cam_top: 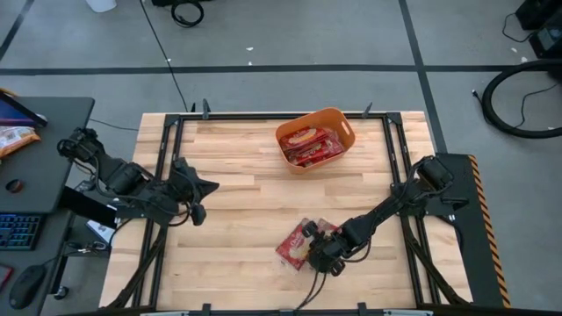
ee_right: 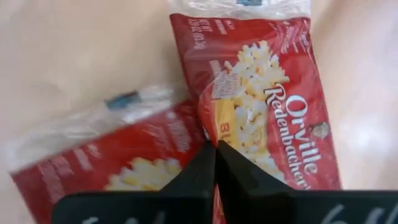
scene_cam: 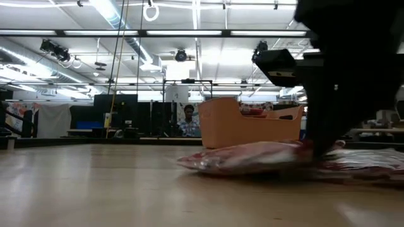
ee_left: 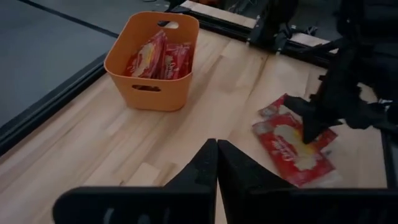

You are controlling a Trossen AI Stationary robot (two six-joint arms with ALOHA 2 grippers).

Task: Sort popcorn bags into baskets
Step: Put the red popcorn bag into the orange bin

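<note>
Two red popcorn bags lie flat and overlapping near the table's near edge [cam_top: 296, 246], [ee_right: 261, 93], [ee_right: 118, 168], [ee_left: 292, 146]. My right gripper [cam_top: 318, 249], [ee_right: 215, 147] stands over them, fingers shut and pointing down, its tips at the spot where one bag overlaps the other. The orange basket [cam_top: 338, 118], [ee_left: 152, 93], [scene_cam: 221, 126] sits near the far edge and holds several more red bags [cam_top: 309, 145]. My left gripper [cam_top: 207, 186], [ee_left: 216, 146] waits shut above the table's left part, touching nothing. My right gripper comes from above, pointing down, and its shut fingertips [ee_left: 309, 134] meet the bags at the edge of the upper bag [ee_right: 208, 127], where it lies over the other one. Whether any foil is caught between the fingers cannot be told. Both bags lie flat on the table.
Bare wooden table [cam_top: 246, 202] lies between the bags and the basket. Dark frame rails [cam_top: 397, 167] run along the table's sides. A desk with a keyboard and a mouse [cam_top: 26, 228] stands left of the table. A person [scene_cam: 187, 120] shows far behind the table.
</note>
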